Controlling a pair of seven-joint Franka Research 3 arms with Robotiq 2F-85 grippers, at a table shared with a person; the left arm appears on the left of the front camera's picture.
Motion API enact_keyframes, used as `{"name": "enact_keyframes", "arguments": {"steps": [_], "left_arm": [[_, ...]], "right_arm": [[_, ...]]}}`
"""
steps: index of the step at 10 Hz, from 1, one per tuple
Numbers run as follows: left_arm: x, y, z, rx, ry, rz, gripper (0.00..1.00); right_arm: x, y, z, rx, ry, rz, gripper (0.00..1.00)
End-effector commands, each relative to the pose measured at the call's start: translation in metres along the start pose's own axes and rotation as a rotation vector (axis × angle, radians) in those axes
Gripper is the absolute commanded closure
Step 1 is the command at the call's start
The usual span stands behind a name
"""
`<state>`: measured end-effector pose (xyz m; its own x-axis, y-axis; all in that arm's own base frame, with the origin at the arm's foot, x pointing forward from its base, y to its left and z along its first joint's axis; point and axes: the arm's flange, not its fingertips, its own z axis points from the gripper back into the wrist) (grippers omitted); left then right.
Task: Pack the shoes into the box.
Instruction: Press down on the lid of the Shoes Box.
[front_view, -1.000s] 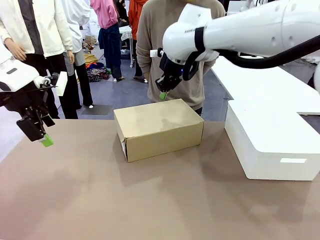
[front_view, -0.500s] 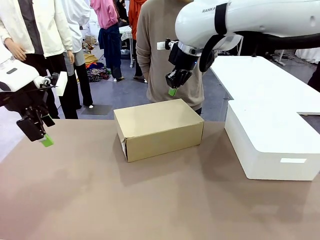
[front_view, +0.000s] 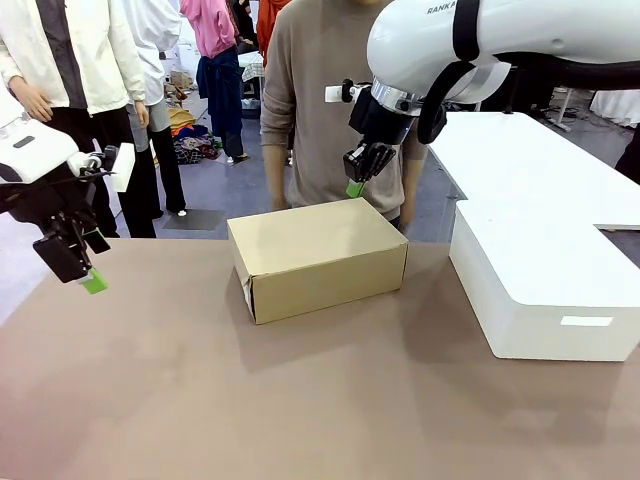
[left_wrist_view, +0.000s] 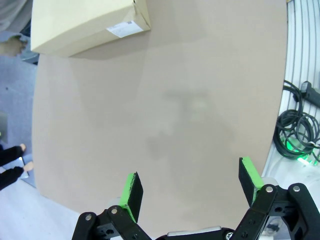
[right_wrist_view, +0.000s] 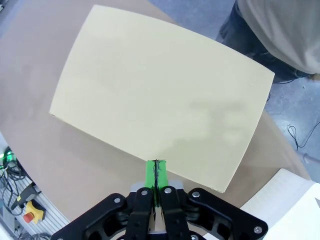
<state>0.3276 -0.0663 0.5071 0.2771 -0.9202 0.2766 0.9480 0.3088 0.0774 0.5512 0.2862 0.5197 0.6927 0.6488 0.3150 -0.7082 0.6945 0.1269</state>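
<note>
Sitting closed on the brown surface (front_view: 300, 400), lid flap down, the box (front_view: 318, 257) is mid-surface toward the far edge. Right gripper (front_view: 356, 187) hangs above the right part of the box's near long edge, jaws clenched pad to pad, nothing between them. White box (front_view: 535, 285) stands right of the box, apart from it. Left gripper (front_view: 92, 282) hovers well left of the box, jaws spread wide, empty. Person (front_view: 325, 100) stands behind the box at the far side.

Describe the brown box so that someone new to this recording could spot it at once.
On the brown table, look near the middle toward the far edge, in front of the standing person. The brown cardboard box sits there, lid closed. Its neighbour at the right, the white box, is larger.
</note>
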Motion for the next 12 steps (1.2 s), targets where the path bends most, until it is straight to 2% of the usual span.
{"name": "enact_keyframes", "arguments": {"steps": [1, 3, 7, 9, 12], "left_arm": [[-0.001, 0.0, 0.002, -0.002, 0.012, 0.012, 0.0], [-0.001, 0.0, 0.002, -0.002, 0.012, 0.012, 0.0], [-0.001, 0.0, 0.002, -0.002, 0.012, 0.012, 0.0], [-0.001, 0.0, 0.002, -0.002, 0.012, 0.012, 0.0], [-0.001, 0.0, 0.002, -0.002, 0.012, 0.012, 0.0]], "right_arm": [[-0.002, 0.002, 0.002, 0.0, -0.001, -0.001, 1.0], [-0.015, 0.005, 0.024, 0.012, -0.003, 0.029, 1.0], [-0.106, 0.04, 0.041, 0.062, 0.032, 0.045, 1.0], [-0.157, 0.058, 0.045, 0.049, 0.049, 0.073, 0.62], [-0.204, 0.078, 0.046, 0.026, 0.064, 0.064, 0.05]]}}
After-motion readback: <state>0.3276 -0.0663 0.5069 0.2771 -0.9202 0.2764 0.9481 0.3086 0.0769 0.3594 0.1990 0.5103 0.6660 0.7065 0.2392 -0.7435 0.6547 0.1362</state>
